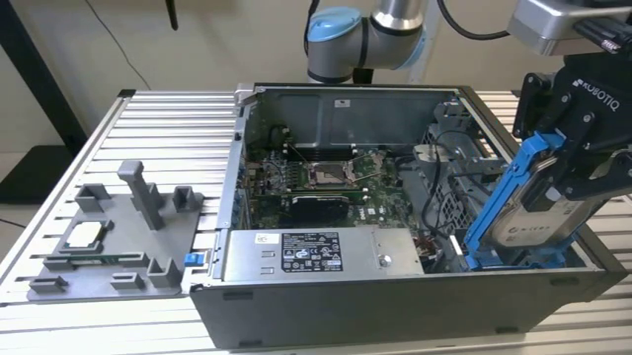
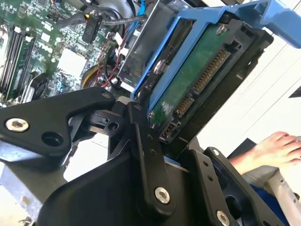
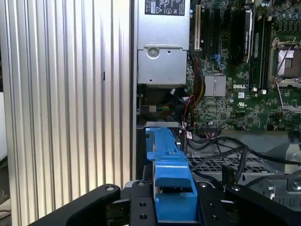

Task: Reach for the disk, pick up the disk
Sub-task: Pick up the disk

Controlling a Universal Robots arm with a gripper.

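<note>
At the exterior view's right, over the corner of the open computer case [image 1: 395,310], the gripper [image 1: 578,166] is clamping the disk [image 1: 538,214], its fingers closed onto the drive's upper end. The disk is standing tilted, its blue rail [image 1: 499,200] leaning away from the case interior and its lower end sitting just inside the drive bay, near the case wall. In the second wrist view the drive's green circuit board [image 2: 197,77] and connector edge are facing the camera, with the black fingers [image 2: 146,141] bearing against the carrier. In the first wrist view the blue carrier [image 3: 171,181] is sitting centred between the finger links. Judgement: the grasp is holding near one end only, so the lift is wanting a straight, slow pull along the bay's axis; the cables [image 3: 221,146] beside the bay are a snag risk, and any twist could bind the rail.
</note>
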